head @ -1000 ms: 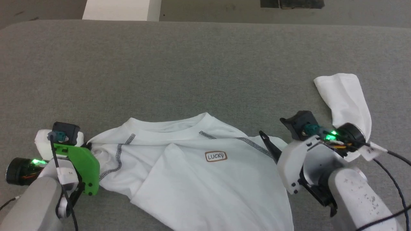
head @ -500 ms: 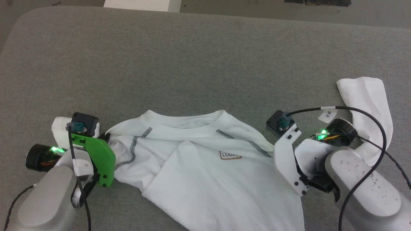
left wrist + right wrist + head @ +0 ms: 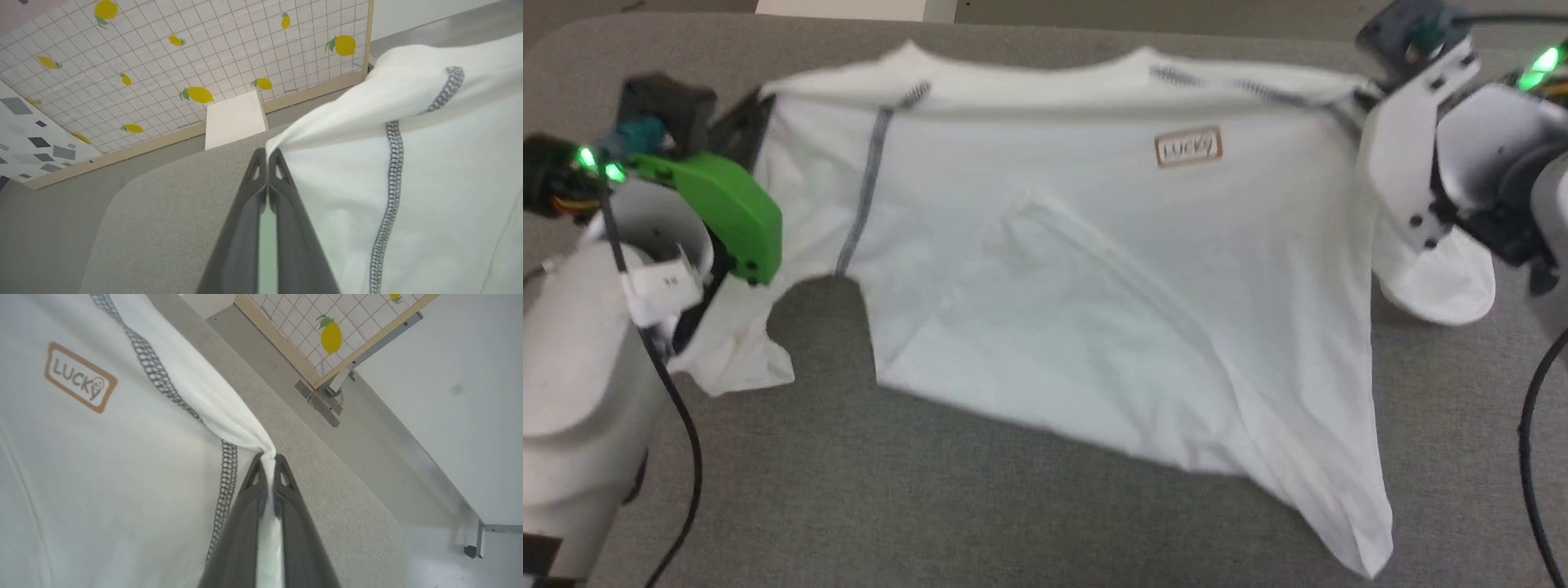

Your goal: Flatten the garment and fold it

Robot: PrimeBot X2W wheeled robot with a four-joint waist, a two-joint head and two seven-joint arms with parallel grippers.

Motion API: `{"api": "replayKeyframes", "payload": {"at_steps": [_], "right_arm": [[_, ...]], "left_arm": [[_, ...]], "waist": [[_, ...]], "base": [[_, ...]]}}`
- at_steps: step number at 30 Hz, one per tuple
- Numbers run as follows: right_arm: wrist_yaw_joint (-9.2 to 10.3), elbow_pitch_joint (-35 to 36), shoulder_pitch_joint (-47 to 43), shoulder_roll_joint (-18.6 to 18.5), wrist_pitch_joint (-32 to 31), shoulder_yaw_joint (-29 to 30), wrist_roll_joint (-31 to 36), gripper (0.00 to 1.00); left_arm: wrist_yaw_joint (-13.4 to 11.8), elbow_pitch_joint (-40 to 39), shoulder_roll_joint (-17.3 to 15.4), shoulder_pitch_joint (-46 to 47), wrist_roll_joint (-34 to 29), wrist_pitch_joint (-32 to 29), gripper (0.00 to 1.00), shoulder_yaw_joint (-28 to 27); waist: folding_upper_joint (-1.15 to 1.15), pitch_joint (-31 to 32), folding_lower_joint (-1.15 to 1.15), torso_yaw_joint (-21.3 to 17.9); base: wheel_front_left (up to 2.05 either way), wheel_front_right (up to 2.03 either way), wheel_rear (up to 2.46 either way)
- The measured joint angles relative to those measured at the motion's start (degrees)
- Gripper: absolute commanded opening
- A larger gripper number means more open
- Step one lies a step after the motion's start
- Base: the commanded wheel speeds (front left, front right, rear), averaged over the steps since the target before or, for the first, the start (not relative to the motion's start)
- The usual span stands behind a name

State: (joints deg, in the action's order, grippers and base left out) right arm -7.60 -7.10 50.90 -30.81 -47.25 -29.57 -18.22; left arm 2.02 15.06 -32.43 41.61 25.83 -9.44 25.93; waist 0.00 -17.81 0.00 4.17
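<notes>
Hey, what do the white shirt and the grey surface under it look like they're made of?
The shirt: thin, soft matte knit, probably jersey; it drapes and bunches where pinched, with grey zigzag seams. The surface: grey matte fabric or felt covering, judging by its fine speckled texture.

one garment (image 3: 1094, 286), two end effectors (image 3: 267, 157) (image 3: 269, 461), one white box (image 3: 235, 118)

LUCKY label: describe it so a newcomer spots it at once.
A white shirt is spread over the grey table. Below its neckline, toward the robot's right, sits a small rectangular label. Only it has a brown outline; the seams are grey zigzag.
</notes>
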Motion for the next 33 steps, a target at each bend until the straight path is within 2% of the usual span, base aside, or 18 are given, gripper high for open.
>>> {"api": "replayKeyframes", "payload": {"at_steps": [6, 11, 15, 20, 23, 25, 29, 33], "right_arm": [[-0.01, -3.01, 13.08, 0.46, 3.12, 1.94, 1.91, 0.0], [-0.03, -6.72, 23.54, 3.75, 8.03, 5.04, 5.12, 0.0], [-0.12, -9.62, 30.76, 6.65, 13.8, 10.05, 10.38, 0.0], [-0.47, -11.82, 38.5, 10.91, 23.46, 17.92, 19.34, 0.0], [-0.53, -12.43, 41.44, 12.92, 29.02, 20.83, 24.05, 0.0], [-0.53, -13.54, 42.27, 13.76, 31.64, 21.41, 25.83, 0.0], [-0.54, -17.47, 41.65, 14.61, 35.26, 21.17, 26.31, 0.0], [-0.53, -22.19, 36.19, 14.79, 36.89, 19.07, 24.09, 0.0]], "left_arm": [[-1.03, -0.76, -0.52, 11.91, -1.63, 0.44, 0.0, -3.0], [-2.13, 0.05, -3.18, 22.36, -5.75, 0.18, 0.0, -4.14], [-5.35, -0.62, -3.26, 30.3, -7.54, 2.05, 0.0, -6.28], [-9.16, -0.2, -2.49, 39.13, -10.26, 7.89, 0.0, -8.71], [-10.9, 0.42, -2.4, 42.19, -11.29, 11.24, 0.0, -9.42], [-11.16, 1.15, -2.41, 42.91, -11.73, 12.36, 0.0, -9.51], [-10.88, 3.49, -2.26, 42.31, -12.04, 13.45, 0.0, -8.66], [-9.35, 7.1, -1.96, 37.16, -12.23, 13.82, 0.0, -6.11]], "waist": [[0.0, -4.03, 0.0, -1.0], [0.0, -8.34, 0.0, -2.27], [0.0, -12.23, 0.0, -3.42], [0.0, -17.09, 0.01, -4.82], [0.0, -19.46, 0.01, -5.62], [0.0, -20.66, 0.01, -6.15], [0.0, -22.32, 0.01, -7.06], [0.0, -22.08, 0.0, -7.4]], "base": [[0.0, 0.0, 0.0], [0.0, 0.0, 0.0], [0.0, 0.0, 0.0], [0.0, 0.0, 0.0], [0.0, 0.0, 0.0], [0.0, 0.0, 0.0], [0.0, 0.0, 0.0], [0.0, 0.0, 0.0]]}}
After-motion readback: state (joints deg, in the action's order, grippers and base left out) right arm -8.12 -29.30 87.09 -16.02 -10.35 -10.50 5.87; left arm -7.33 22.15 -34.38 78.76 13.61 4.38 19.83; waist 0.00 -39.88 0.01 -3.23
